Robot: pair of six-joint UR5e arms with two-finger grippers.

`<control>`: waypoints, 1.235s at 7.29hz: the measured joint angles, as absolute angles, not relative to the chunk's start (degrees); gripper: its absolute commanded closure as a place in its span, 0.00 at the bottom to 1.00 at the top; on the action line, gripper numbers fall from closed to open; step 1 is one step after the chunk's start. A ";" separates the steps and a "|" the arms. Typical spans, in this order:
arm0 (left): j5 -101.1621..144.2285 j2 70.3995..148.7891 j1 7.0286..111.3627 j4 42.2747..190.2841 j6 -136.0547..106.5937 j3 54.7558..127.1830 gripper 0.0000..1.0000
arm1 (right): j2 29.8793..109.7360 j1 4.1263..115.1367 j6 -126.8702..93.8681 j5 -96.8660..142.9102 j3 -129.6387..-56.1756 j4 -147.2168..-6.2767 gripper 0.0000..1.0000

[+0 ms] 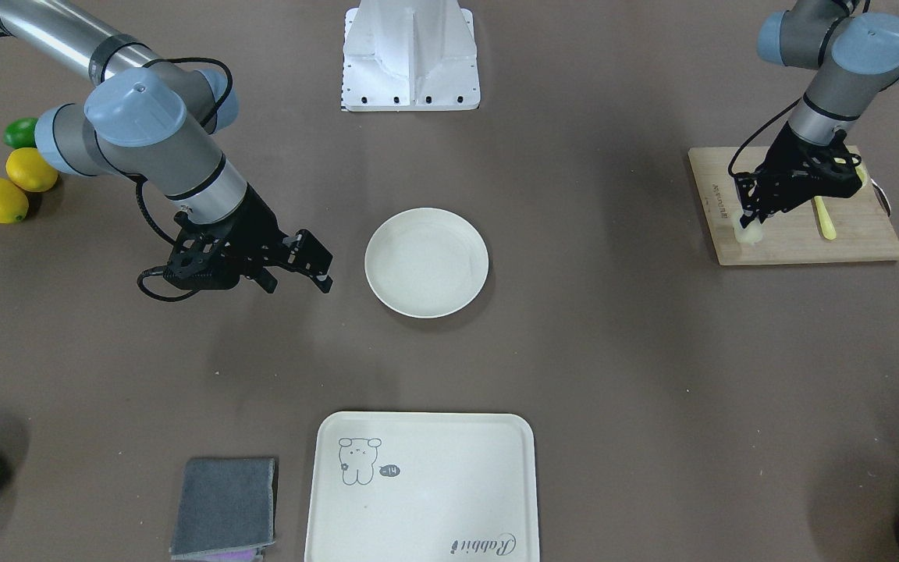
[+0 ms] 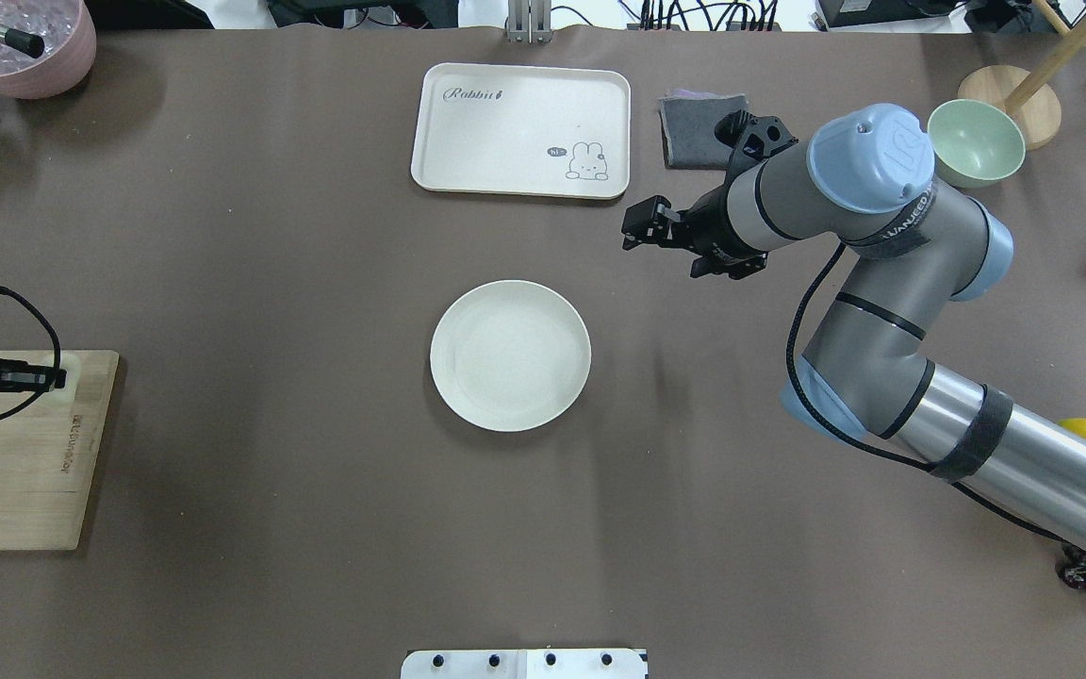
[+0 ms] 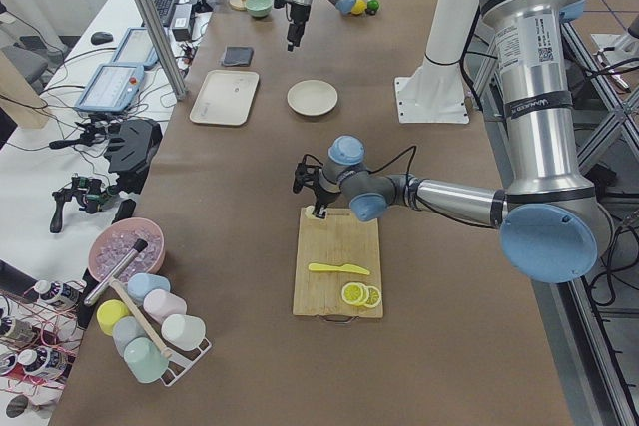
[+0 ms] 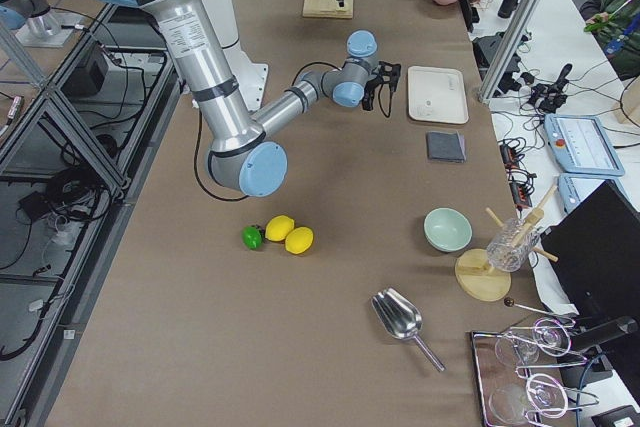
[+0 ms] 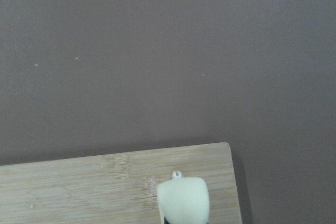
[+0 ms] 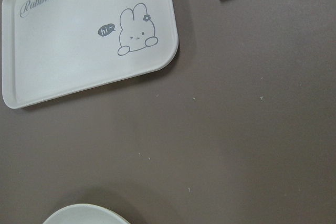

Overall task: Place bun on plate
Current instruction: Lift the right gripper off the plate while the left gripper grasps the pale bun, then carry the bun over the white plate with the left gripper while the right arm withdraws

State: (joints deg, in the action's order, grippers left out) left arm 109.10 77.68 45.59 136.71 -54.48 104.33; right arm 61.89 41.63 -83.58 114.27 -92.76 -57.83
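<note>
Pale cream, the bun (image 1: 751,232) was at a corner of the bamboo cutting board (image 1: 801,238), pinched between the fingers of the left gripper (image 1: 747,222). The round off-white plate (image 1: 426,262) sat well apart at the table's centre. The right gripper (image 1: 299,279) hovered near it, its 2 fingers spread.
</note>
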 measured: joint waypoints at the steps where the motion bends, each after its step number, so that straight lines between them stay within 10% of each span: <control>1: 110.84 78.41 47.18 136.25 -54.44 104.81 0.78 | 61.99 41.68 -83.58 114.35 -92.87 -57.83 0.00; 9: 107.42 119.98 40.66 97.59 -64.77 104.52 0.76 | 69.88 54.25 -66.92 125.98 -93.14 -62.74 0.00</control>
State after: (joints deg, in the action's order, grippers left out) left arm 107.42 119.98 40.66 97.59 -64.77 104.52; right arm 69.88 54.25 -66.92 125.98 -93.14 -62.74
